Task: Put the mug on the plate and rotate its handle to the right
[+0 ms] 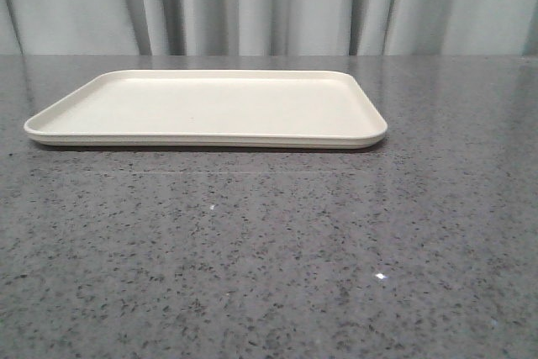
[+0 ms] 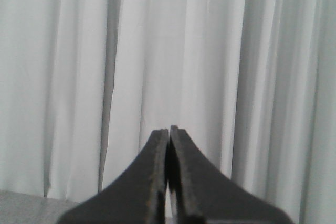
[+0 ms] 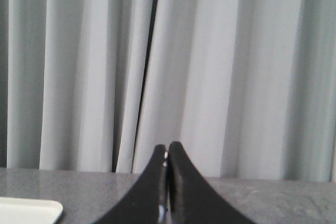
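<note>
Front view shows the large flat cream-white rectangular plate (image 1: 210, 111) with rounded corners and a low raised rim lying flat on the speckled grey stone tabletop (image 1: 269, 258), towards the far side and a little left of centre, with pale grey pleated curtains (image 1: 269, 2) hanging behind the far edge. Nothing stands on the plate, and the mug does not appear in any view. Neither arm shows from the front. In the left wrist view the left claw (image 2: 169, 129) is clenched, its black fingertips (image 2: 157, 145) pressed together with nothing between them, pointing at the curtains. In the right wrist view the right claw (image 3: 167, 146) is likewise clenched on nothing, raised above the tabletop, with a corner of the plate (image 3: 31, 209) visible to one side.
</note>
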Tool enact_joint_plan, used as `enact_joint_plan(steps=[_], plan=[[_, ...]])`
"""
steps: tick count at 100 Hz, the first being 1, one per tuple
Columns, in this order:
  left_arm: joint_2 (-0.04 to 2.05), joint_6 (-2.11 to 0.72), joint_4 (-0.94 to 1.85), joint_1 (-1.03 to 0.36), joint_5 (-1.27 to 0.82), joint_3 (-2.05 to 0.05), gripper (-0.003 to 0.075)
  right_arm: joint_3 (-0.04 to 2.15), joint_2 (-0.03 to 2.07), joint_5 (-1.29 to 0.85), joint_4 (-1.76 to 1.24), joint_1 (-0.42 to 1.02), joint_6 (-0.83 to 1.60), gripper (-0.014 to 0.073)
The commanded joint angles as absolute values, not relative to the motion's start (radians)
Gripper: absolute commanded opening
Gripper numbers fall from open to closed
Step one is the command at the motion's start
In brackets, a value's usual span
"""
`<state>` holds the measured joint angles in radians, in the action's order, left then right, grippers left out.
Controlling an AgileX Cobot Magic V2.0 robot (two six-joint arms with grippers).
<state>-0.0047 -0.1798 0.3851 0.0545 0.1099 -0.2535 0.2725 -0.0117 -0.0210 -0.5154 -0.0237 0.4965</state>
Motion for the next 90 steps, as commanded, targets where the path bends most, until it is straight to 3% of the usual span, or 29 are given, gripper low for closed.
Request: enact_joint_plan(steps=[1,48,90], plan=[[-0.024,-0.168,0.387,0.054,0.164,-0.321,-0.0020,0.348,0.010,0.016,-0.518,-0.021,0.501,-0.0058],[0.078,-0.168,0.387,0.054,0.136,-0.499,-0.0020,0.626,0.229,-0.082,-0.518,-0.021,0.502,-0.0058],[0.269,-0.168,0.386,0.054,-0.055,-0.703,-0.0020,0.789,0.390,-0.212,-0.516,-0.021,0.510,-0.0058]])
